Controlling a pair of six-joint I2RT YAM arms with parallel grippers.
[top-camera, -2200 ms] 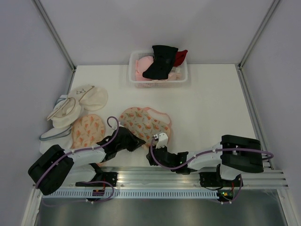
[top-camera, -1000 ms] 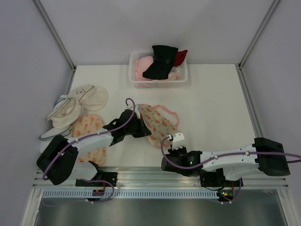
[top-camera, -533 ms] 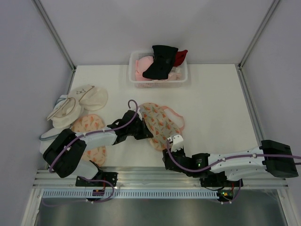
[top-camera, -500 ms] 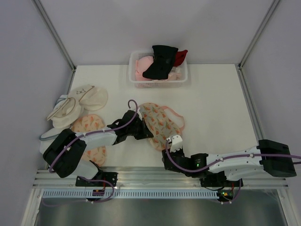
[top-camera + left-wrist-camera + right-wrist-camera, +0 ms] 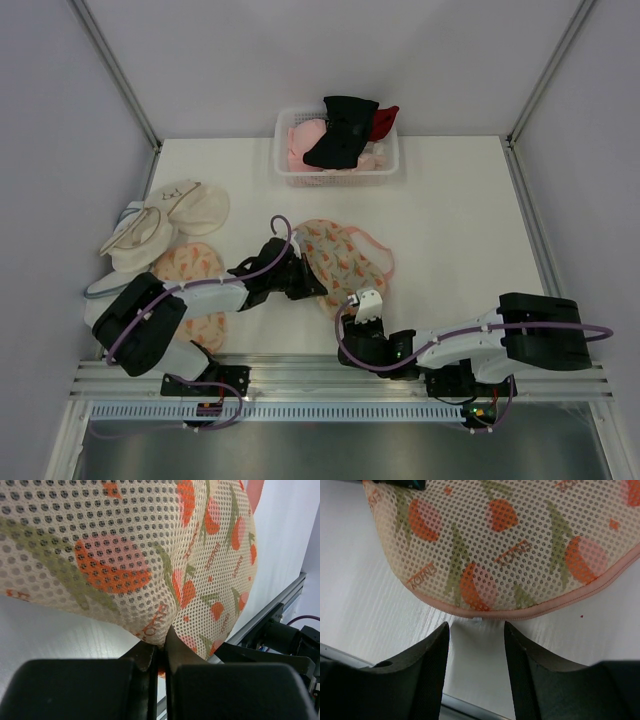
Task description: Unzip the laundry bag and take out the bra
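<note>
On the table (image 5: 455, 215), seen from the top camera, the laundry bag (image 5: 350, 255) lay flat at the middle, well apart from the basket (image 5: 279, 150) of garments at the far edge. The cream pouches (image 5: 165, 225) and the smaller orange pouch (image 5: 190, 275) sat off to the left. The left gripper (image 5: 308, 285) met the bag's near-left edge, and the right gripper (image 5: 358, 312) pointed at its near rim from just beside it. No bra showed outside the bag. It was judged to be inside, hidden by the fabric.

In the left wrist view, the left gripper (image 5: 161, 656) was pinched tight on a fold of the bag's mesh (image 5: 125, 555), with the fabric bunched up between its fingers (image 5: 176, 647).

In the right wrist view, the right gripper (image 5: 477, 628) stood about half open and held nothing, and its fingers (image 5: 427, 665) hovered just short of the pink edging (image 5: 560, 601). A small pale tab (image 5: 476, 620) sat at that edging between the fingers. Whether it was the zipper pull could not be told.

The zipper looked unopened, so the step in hand was the unzipping: one claw anchoring the bag, the other lining up. The next move called for easing the open claw forward onto that tab, closing on it, and drawing it along the edging while the bag was held.
</note>
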